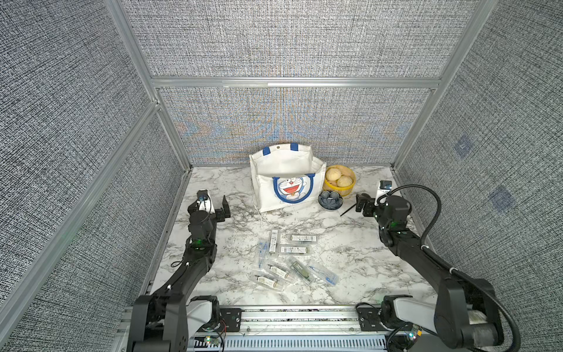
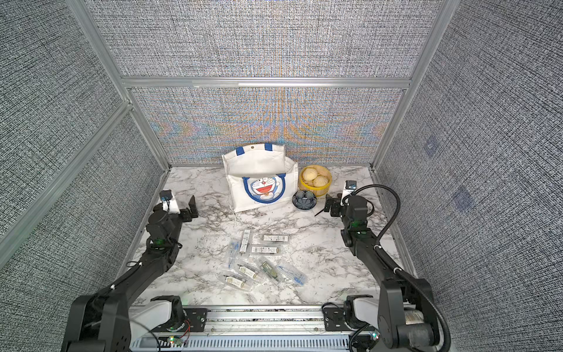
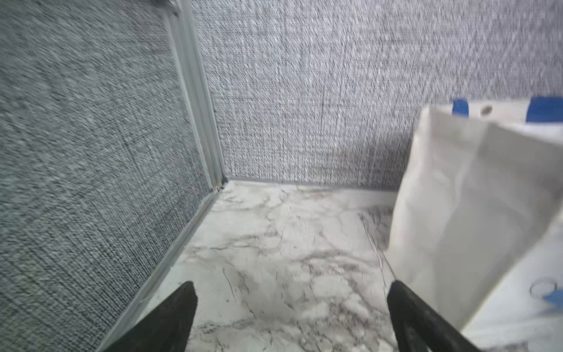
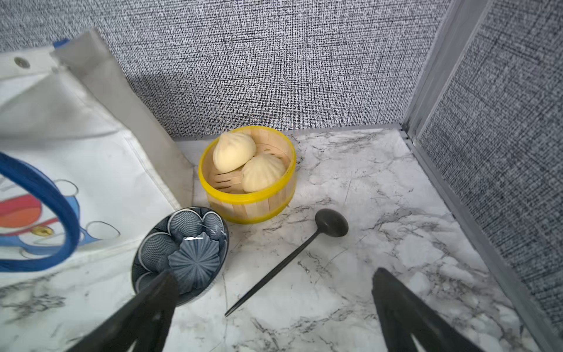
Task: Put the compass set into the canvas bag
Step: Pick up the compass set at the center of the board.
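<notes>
Bench (image 1: 350, 259): white marble-pattern top, walled on three sides by grey woven panels.

Left gripper (image 1: 213, 203): over the left side of the bench, level with the bag and well apart from it. Jaws spread wide, nothing between them. The left wrist view is blurred and shows only bare bench between the fingers (image 3: 182, 304).

Canvas bag (image 1: 316, 186): off-white with blue handles and a cartoon cat on the front pocket. Stands upright at the centre rear against the back wall, mouth open.

Compass set packets (image 1: 295, 250): several clear flat packets, loosely scattered on the bench in front of the bag, at the centre. Some overlap and none is in the bag. Neither gripper touches them.

Dish (image 1: 330, 199): small, dark and patterned, touching or just beside the bag's front right corner.

Steamer basket (image 1: 339, 190): round with a yellow rim, behind the dish and just beside the bag. Holds two pale buns (image 1: 333, 174).

Spoon (image 4: 330, 224): black with a long handle, flat on the bench right of the dish.

Right gripper (image 1: 362, 203): above the spoon, right of the dish. Jaws spread wide, holding nothing.
</notes>
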